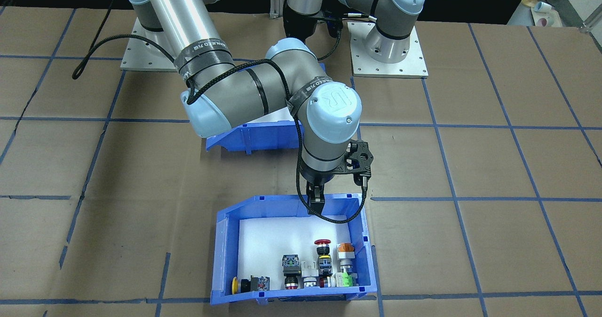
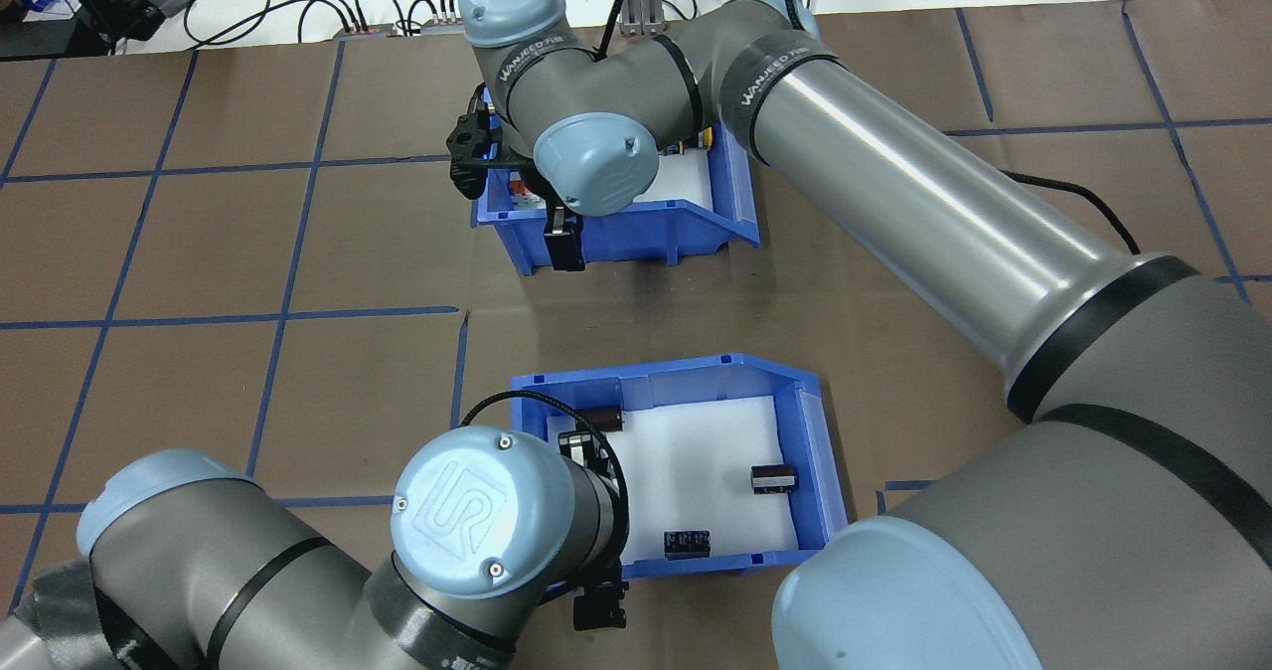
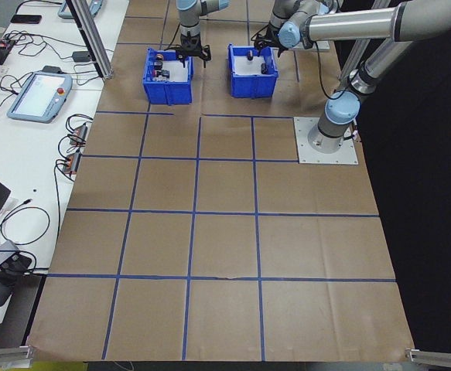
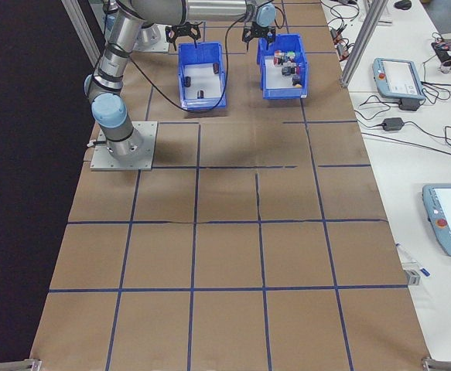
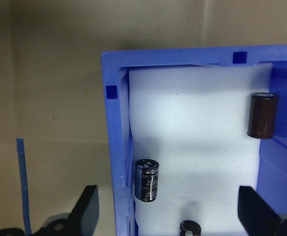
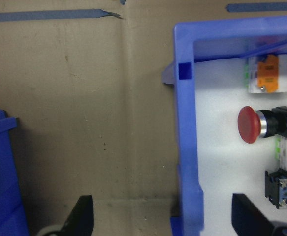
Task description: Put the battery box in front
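Battery box = blue plastic bin with white foam floor and a few small dark cylindrical cells (image 2: 773, 478); this battery box (image 2: 807, 451) sits on the brown paper-covered table (image 2: 199, 252), on the near-robot side. The matching blue plastic bin of colourful push-button switches (image 1: 367, 241) sits farther out, apart from it, with bare table between them. The key relation is that the left gripper (image 5: 168, 196) is right at the box. It hangs over the box's robot-side wall with its jaws spread wide, one finger (image 5: 86, 206) outside the wall and the other well inside over the foam, so the wall runs between them, close to the outer finger. It grips nothing yet. The left arm is clearly the nearer one. The right gripper (image 1: 315, 203) is out at the switch bin, also wide open and empty, straddling that bin's robot-side wall. The box's long axis runs roughly left-right across the table. Its sloped cut-away mouth points to the robot's right, away from the left gripper, and the switch bin points the same way. I'd judge you need to close on that robot-side wall first, then carry the box outward past the switch bin, which probably has to move as well. Watch the one-wall pinch, because the box may tilt and the loose cells may roll.
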You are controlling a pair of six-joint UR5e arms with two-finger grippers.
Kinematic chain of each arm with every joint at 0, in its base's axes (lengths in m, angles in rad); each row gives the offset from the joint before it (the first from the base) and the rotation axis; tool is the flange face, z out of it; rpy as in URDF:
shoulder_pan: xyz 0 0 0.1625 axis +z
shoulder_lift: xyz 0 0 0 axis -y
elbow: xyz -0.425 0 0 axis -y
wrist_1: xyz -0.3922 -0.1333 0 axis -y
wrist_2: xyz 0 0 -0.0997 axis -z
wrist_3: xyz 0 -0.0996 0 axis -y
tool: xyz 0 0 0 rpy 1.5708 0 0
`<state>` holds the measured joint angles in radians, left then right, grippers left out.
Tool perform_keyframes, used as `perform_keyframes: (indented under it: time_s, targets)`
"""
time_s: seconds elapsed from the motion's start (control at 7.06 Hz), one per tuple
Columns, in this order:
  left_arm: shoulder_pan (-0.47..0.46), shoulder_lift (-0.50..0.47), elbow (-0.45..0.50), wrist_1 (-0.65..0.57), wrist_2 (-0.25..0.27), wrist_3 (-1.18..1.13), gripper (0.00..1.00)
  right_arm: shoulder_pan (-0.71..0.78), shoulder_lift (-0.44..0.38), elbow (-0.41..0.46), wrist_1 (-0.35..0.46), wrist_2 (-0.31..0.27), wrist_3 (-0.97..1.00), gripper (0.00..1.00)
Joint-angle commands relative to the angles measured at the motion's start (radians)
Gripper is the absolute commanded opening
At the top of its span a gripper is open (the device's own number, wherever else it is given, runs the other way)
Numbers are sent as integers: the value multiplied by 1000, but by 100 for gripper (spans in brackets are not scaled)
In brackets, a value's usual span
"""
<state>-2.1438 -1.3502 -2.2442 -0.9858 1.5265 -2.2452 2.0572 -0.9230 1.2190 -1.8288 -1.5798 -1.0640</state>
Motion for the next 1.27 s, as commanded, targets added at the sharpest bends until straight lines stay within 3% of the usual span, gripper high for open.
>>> perform_keyframes:
  time_s: [0.0,0.14,0.28,0.42,0.71,0.85,0.99,1.13]
  targets:
    - [-1,-38,-11,32,-2,-16,99,0,33,19,-85,-2,1,100]
    - [-2,-68,-11,39,-2,-16,99,-2,47,16,-114,-3,-8,83]
    - [-10,-81,-12,41,1,-14,99,-3,41,13,-116,-41,-17,49]
    - [-11,-92,-21,68,1,-14,99,-5,38,8,-116,-61,-28,32]
    - [-13,-118,-46,160,9,-16,95,-11,26,0,-116,-63,-68,17]
    - [-14,-118,-45,164,9,-8,78,-12,24,-9,-118,-62,-70,8]
    - [-16,-119,-46,165,-3,-7,45,-25,18,-41,-116,-60,-73,6]
    - [-18,-127,-46,170,-6,-8,23,-37,6,-55,-107,-62,-100,6]
